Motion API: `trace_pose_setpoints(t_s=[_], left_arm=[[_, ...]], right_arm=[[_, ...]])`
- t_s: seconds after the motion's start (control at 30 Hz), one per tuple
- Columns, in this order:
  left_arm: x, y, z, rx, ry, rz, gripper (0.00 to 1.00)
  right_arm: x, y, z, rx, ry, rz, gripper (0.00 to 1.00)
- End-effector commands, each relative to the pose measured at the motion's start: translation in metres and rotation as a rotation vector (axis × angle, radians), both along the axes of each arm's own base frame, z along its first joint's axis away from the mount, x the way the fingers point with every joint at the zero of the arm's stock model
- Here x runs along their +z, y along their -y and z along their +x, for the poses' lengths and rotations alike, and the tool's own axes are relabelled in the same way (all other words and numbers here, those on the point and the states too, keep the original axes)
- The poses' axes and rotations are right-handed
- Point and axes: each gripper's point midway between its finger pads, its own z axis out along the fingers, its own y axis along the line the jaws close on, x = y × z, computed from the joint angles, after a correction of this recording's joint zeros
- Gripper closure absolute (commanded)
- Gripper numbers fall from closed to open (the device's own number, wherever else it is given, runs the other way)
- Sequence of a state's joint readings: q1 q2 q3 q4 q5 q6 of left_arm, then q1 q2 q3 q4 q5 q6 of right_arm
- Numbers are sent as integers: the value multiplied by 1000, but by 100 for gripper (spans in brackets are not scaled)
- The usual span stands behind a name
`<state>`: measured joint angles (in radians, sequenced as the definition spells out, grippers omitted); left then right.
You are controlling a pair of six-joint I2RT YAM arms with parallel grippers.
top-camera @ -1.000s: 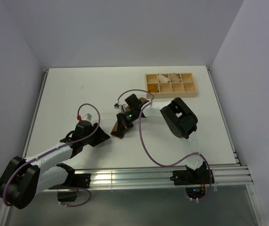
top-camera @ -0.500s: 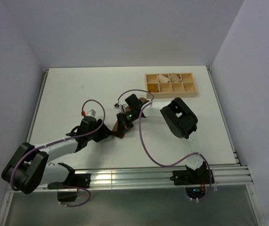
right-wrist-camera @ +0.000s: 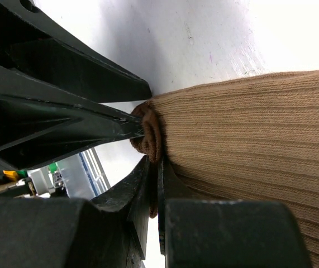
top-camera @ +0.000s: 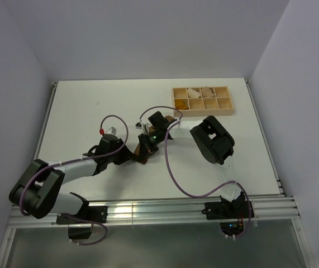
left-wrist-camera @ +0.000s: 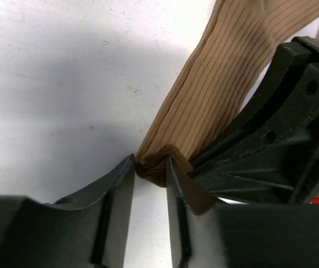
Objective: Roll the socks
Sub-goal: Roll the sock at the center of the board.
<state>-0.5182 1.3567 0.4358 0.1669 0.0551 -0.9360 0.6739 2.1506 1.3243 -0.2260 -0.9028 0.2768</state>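
Pinching, item one: your left gripper [left-wrist-camera: 150,167], jaws drawn in narrow, both fingers [left-wrist-camera: 117,190] touching the darker brown folded end of the tan-brown ribbed fabric sock [left-wrist-camera: 220,84], which sits between their tips.

Item two: your right gripper [right-wrist-camera: 153,167], jaws almost together, with a thin edge of the same sock caught between them just beside that folded end. The two grippers meet tip to tip. In your left wrist view the right gripper's black body lies along the sock's right side, touching it.

Item three: the sock itself. From the folded end it runs away flat, widening as it goes, and its other end is out of both wrist views. In the top view only a small brown patch shows between the grippers. It lies on the white worktop [top-camera: 92,111] near the middle, a little toward the near edge and left of centre.

Item four: pale wooden tray [top-camera: 201,113], eight compartments in two rows, near the far right corner of the worktop, well apart from the sock. Two pale rolled bundles [top-camera: 193,91] sit in the middle compartments of its far row.

Item five: purple cables [top-camera: 170,173], one looping from each arm over the worktop.

Item six: silver metal rail [top-camera: 165,209] along the near edge, carrying both arm bases.
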Motion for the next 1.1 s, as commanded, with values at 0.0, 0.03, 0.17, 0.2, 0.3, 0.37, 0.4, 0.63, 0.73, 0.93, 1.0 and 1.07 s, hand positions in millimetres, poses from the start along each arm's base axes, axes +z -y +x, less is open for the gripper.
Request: trace_pose_setpoints(t_s=[0.0, 0.03, 0.17, 0.2, 0.3, 0.37, 0.4, 0.63, 0.73, 0.93, 1.0, 1.07], left_arm=[[-11, -6, 0, 1, -28, 77, 66], [-14, -7, -1, 0, -39, 88, 69], [-18, -6, -4, -5, -57, 130, 75], [-22, -9, -4, 6, -62, 156, 78], [-27, -12, -6, 9, -81, 198, 82], [-28, -12, -6, 11, -81, 207, 85], [-33, -15, -11, 8, -108, 226, 88], [-37, -15, -11, 2, -122, 252, 92], [-35, -15, -10, -1, -117, 256, 92], [-33, -13, -8, -21, -119, 269, 92], [-32, -12, -6, -23, -114, 265, 92], [-30, -12, -6, -27, -111, 267, 92]], right_arm=[[-2, 0, 13, -26, 35, -29, 94], [-2, 0, 14, -30, 38, -29, 93], [1, 0, 17, -45, 57, -32, 86], [4, -1, 19, -50, 72, -25, 82], [12, 0, 25, -66, 126, -27, 74], [16, 2, 27, -75, 159, -32, 69], [23, 3, 31, -90, 194, -36, 66], [43, 16, 38, -120, 310, -65, 44], [51, 24, 41, -145, 366, -88, 42], [75, 45, 44, -208, 523, -95, 36], [81, 56, 47, -242, 600, -114, 34], [76, 69, 46, -272, 654, -155, 32]])
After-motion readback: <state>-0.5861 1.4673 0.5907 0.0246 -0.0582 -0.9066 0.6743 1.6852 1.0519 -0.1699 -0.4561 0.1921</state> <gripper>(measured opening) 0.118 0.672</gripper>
